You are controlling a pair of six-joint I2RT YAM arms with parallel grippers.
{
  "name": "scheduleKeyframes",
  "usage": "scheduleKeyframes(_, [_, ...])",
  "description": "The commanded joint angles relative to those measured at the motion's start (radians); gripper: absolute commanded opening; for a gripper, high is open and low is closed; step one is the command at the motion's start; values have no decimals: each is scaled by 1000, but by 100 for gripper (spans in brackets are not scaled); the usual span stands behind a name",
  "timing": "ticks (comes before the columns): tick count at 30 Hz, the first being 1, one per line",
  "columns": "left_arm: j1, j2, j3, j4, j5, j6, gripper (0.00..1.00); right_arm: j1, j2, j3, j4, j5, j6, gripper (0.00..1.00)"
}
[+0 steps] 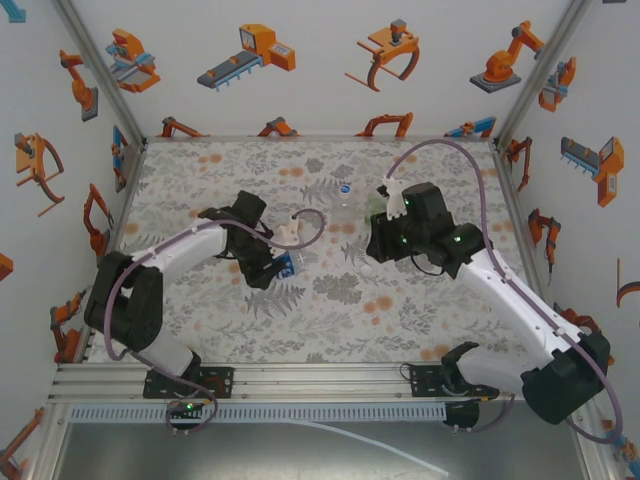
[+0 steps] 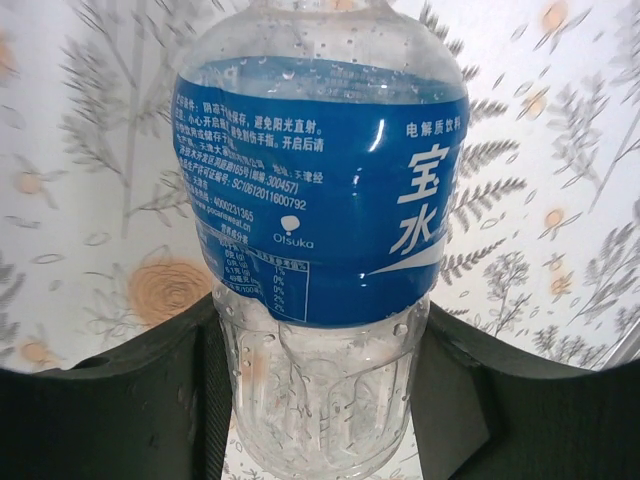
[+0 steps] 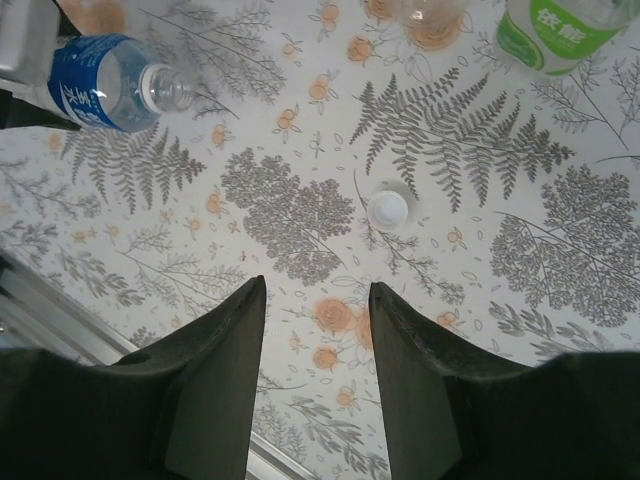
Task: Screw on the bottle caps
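**Left Arm Is Gripping an Open Bottle While a Cap Is Waiting on the Table**

The left gripper [image 2: 320, 340] is clamping the blue-labelled bottle [image 2: 320, 190], its dark fingers pressing either side of the clear lower body just under the label. In the right wrist view, the bottle's neck is showing bare and uncapped. The right gripper [image 3: 316, 300] is hovering over the fern-and-flower printed table [image 1: 330, 300] with its jaws apart and empty. A small white bottle cap [image 3: 388, 208] is lying flat just beyond its fingertips, and a green-labelled bottle [image 3: 560, 25] is standing farther off.

Fetching that cap looks like the step in hand. Doing it well probably means straddling the cap squarely and pinching its rim level, so that it meets the neck straight. The cap is round, low and smooth, offering little to grip. The bottle wall is thin, transparent and beaded with droplets, its label glossy, so the left gripper should be squeezing firmly without buckling it.
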Motion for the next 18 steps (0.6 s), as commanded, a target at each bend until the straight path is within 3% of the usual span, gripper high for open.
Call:
scheduleKeyframes(1, [6, -100, -4, 62, 152, -78, 39, 13, -58, -39, 120, -94, 64, 45])
scheduleKeyframes(8, [10, -285, -38, 269, 390, -271, 35, 62, -157, -118, 424, -250, 156, 48])
scheduleKeyframes(15, [10, -392, -37, 485, 637, -473, 33, 141, -171, -170, 894, -280, 297, 68])
scheduleKeyframes(18, [10, -426, -38, 597, 717, -578, 32, 175, -125, -131, 1037, -306, 337, 71])
